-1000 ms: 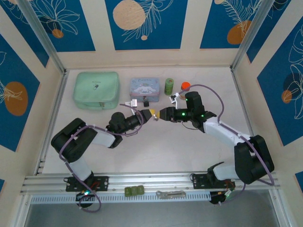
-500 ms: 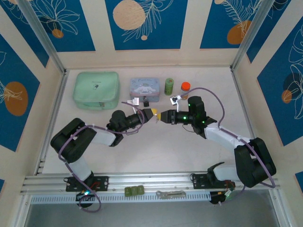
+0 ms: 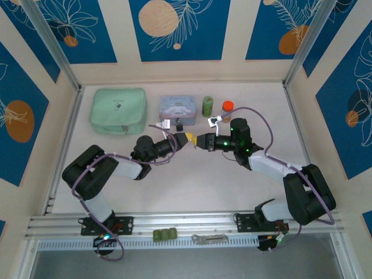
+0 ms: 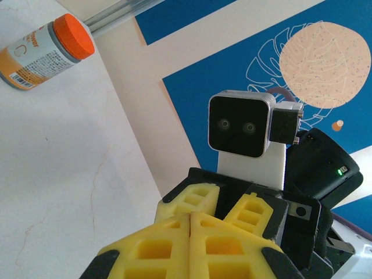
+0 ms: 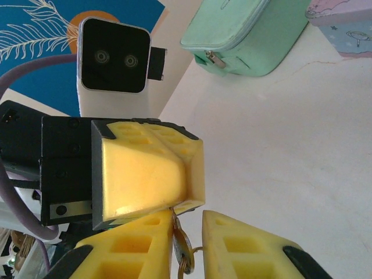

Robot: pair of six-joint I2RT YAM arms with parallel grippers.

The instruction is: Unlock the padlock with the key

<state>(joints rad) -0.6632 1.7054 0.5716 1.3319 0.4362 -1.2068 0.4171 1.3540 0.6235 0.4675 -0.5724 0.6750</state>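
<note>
Right now you are at the key-handling step, not yet at the lock itself. Starting on the left, your left hand (image 3: 186,139) hangs over the middle of the tabletop (image 3: 192,186), well to the right of the mint-green pouch (image 3: 118,110). Its yellow fingers (image 4: 145,250) are pressed flat together with no gap between them. Just behind it, the padlock (image 3: 179,125) sits on the tabletop as a small dark block close against the front of the pale blue tin (image 3: 179,107), apart from both hands. Its shackle is too small to make out, so you cannot tell from here how it lies. Moving right, the two hands meet nose to nose with the key (image 5: 181,247) between them. In the right wrist view it sits in the narrow gap of your right hand (image 3: 201,141), lying against one finger with a sliver of space on its other side. Its ring is low in the gap and its upper end reaches the tip of the left hand. The left hand has most likely pinched that end. Your right hand is only slightly parted, cradling the key rather than clearly clamping it. I judge this to be a hand-over or a regrip. Next, one hand should hold the key firmly by the ring end with the blade free. The other should then go back to the padlock and steady its body so the keyhole faces the blade. The key is thin and could slip out if both hands loosen together.
</note>
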